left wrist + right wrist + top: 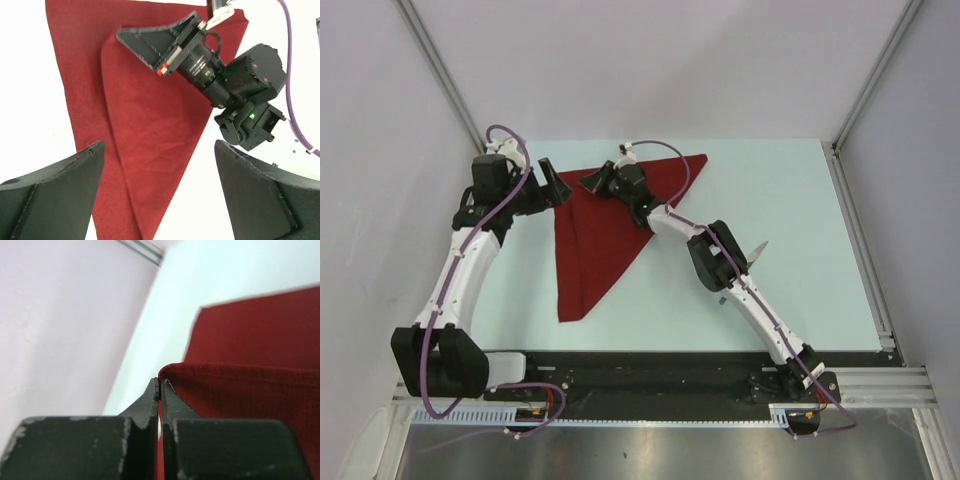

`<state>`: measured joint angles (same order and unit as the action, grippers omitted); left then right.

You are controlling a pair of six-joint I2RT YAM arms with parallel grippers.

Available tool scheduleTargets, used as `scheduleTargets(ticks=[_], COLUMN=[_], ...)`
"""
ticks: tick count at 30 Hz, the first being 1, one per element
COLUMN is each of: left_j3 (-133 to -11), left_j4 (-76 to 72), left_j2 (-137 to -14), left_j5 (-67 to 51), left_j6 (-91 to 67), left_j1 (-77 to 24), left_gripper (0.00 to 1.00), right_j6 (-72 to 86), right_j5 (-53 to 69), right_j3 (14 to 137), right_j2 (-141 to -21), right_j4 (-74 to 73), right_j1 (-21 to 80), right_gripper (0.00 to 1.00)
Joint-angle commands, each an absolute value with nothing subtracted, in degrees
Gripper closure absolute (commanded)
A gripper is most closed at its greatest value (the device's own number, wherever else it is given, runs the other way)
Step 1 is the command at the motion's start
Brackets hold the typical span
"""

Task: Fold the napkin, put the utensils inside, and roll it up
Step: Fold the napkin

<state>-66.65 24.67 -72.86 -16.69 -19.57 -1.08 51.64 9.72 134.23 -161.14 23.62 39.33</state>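
The dark red napkin lies on the table as a long triangle, its point toward the near edge. My right gripper is at its far left part, shut on a lifted fold of the cloth, which curls over its fingertips. The left wrist view shows that fold doubled over the lower layer and drawn up to the right gripper. My left gripper hovers just left of it, open and holding nothing. One silvery utensil tip pokes out from under the right arm.
The pale table ends at a metal frame rail on the right. Grey walls close the back and both sides. The right forearm crosses the table's middle, and a black base rail runs along the near edge.
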Motion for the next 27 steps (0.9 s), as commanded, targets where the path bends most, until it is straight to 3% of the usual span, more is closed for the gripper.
scheduleTargets(ticks=[1,5,6,7,8,10,11,18,22,27], left_j3=[-66.4,-66.1,-66.1,-66.0,-66.0,-65.7,-65.7,-64.8,-68.3,-78.4], left_j4=[23.1,22.8,22.8,22.8,22.8,22.4,22.2,17.2,14.3,15.2], left_j2=[-73.3,-73.8,-74.2,-74.4,-74.5,-74.9,-75.1,-78.0,-84.3,-99.0], left_j5=[-18.2,-18.9,-18.9,-19.0,-19.0,-18.8,-18.5,-13.6,-12.9,-12.4], left_j6=[-20.8,-21.2,-21.4,-21.4,-21.4,-21.2,-20.9,-18.3,-18.8,-21.2], left_j1=[-0.2,1.9,2.0,2.1,2.2,2.2,2.3,2.3,2.3,1.8], left_gripper=[0.05,0.05,0.06,0.06,0.05,0.06,0.05,0.09,0.18,0.3], right_j6=[50.6,50.0,50.1,50.1,49.8,48.6,47.7,43.7,41.0,34.9], right_j5=[5.0,3.5,4.9,6.0,6.9,9.6,10.4,17.0,18.4,19.3], right_j3=[142.2,141.6,141.5,141.3,140.9,137.8,136.2,113.4,95.4,82.4], right_j2=[-163.8,-164.3,-164.1,-163.7,-163.3,-160.2,-158.8,-137.4,-119.8,-103.4], right_j4=[32.3,33.9,34.2,34.8,35.2,35.3,35.4,38.0,36.7,25.8], right_j1=[40.3,40.2,39.7,39.6,39.5,39.0,38.9,35.0,32.5,29.7], right_gripper=[1.0,0.98,0.89,0.63,0.46,0.21,0.17,0.13,0.16,0.2])
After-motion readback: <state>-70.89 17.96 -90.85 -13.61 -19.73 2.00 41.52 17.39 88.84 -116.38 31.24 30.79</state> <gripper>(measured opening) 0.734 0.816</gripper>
